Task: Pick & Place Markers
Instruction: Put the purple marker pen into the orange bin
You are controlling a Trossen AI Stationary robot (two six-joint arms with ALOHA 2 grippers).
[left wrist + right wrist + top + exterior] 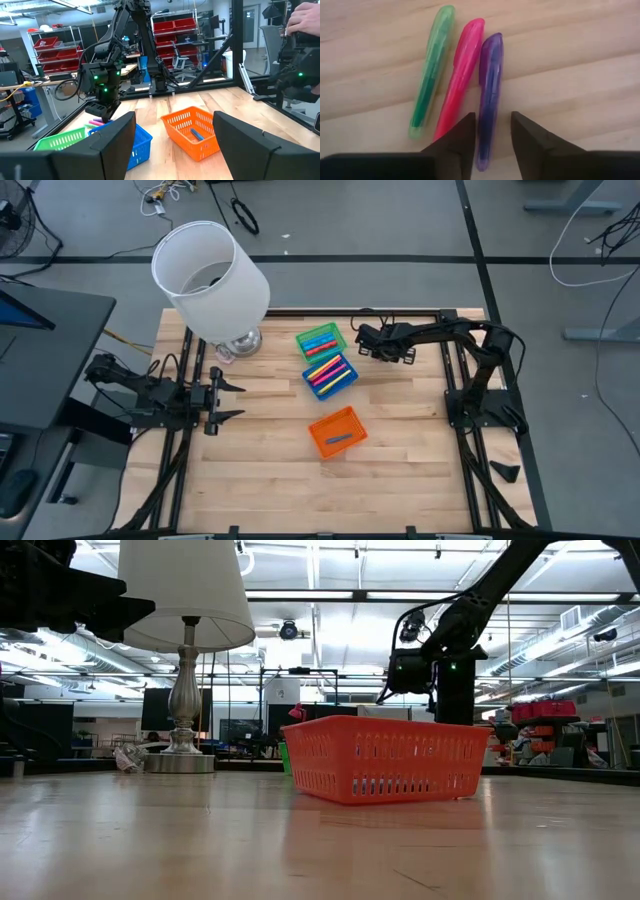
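The lamp stands at the table's far-left corner. Right of it sit the green tray, blue tray and orange tray. The right gripper, fingers apart, straddles the purple marker, beside pink and green markers. The left gripper waits, fingers apart.

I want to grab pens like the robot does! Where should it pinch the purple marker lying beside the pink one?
Probably across its thin barrel near the lower half, coming straight down from above. The purple marker lies flat on the table, touching the pink marker higher up, with more free room lower down. The right gripper already straddles it there, fingers open either side.
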